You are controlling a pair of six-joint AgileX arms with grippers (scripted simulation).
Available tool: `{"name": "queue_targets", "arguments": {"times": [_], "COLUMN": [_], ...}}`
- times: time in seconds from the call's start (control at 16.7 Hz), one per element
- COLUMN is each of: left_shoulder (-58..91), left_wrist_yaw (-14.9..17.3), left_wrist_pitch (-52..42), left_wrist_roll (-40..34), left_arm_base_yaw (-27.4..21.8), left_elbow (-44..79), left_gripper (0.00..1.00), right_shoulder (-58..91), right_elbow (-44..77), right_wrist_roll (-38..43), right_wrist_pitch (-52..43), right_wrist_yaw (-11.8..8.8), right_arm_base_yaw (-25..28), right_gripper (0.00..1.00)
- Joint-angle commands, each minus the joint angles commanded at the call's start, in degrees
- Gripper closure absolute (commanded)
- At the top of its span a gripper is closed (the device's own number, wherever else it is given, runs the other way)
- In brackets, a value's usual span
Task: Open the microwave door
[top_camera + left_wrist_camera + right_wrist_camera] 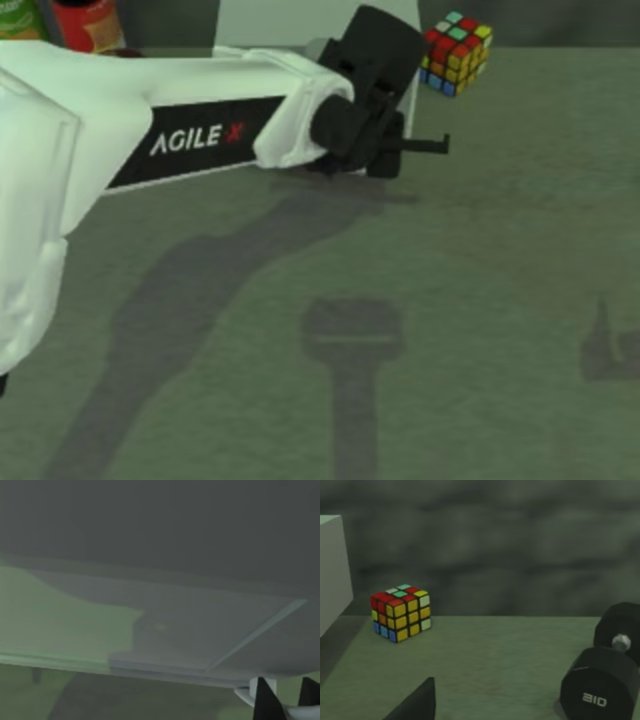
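The pale microwave [300, 25] stands at the table's far edge, left of centre. My left arm reaches across to it from the left, with my left gripper [415, 140] at its front right corner. In the left wrist view the microwave door [200, 625] with its grey window fills the picture at a slant. The door's white handle bar [300, 714] runs between the two dark fingertips [265, 702], and the gripper [287, 700] looks shut on it. My right arm is out of the top view; a dark part of my right gripper [417, 705] hangs low over the table.
A colour cube [455, 52] sits just right of the microwave, also seen as the colour cube [400, 612]. A red jar [88, 22] and a green pack [20, 15] stand far left. A black dumbbell [600, 690] lies near my right gripper.
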Motion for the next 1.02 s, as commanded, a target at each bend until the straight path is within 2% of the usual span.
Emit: {"name": "queue_targets", "arguments": {"times": [0.54, 1.02], "left_shoulder": [-2.7, -2.7], "left_wrist_yaw": [2.6, 2.6], "left_wrist_pitch": [2.7, 2.7], "left_wrist_roll": [3.5, 3.5], "left_arm_base_yaw": [0.6, 0.6], "left_elbow": [-4.5, -4.5], "left_gripper": [1.0, 1.0], "right_shoulder": [0.0, 0.0], "right_elbow": [0.0, 0.0], "right_wrist_roll": [0.0, 0.0], "right_wrist_pitch": [0.0, 0.0], "right_wrist_yaw": [0.0, 0.0], "right_arm_base_yaw": [0.0, 0.0], "right_gripper": [0.0, 0.0]}}
